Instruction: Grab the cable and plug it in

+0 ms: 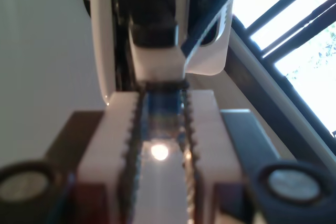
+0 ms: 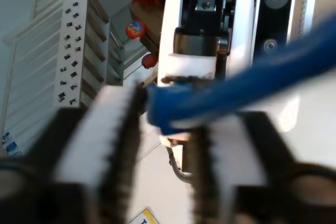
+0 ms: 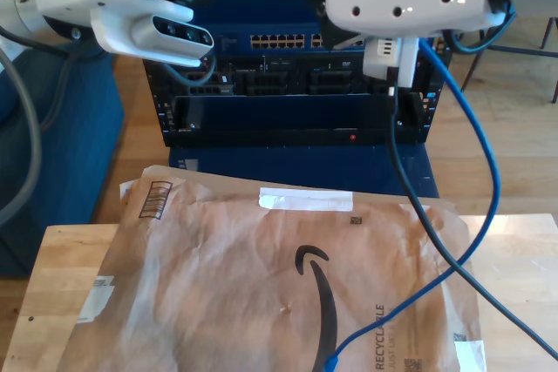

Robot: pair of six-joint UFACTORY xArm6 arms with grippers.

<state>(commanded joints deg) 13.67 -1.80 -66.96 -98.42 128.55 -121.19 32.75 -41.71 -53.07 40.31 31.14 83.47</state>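
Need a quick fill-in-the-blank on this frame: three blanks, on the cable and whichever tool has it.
The cable is coloured ____. It is clamped in my ____ tool. In the exterior view it trails down over a brown mailer lying on a ____ table.
Missing words: blue; second; wooden.
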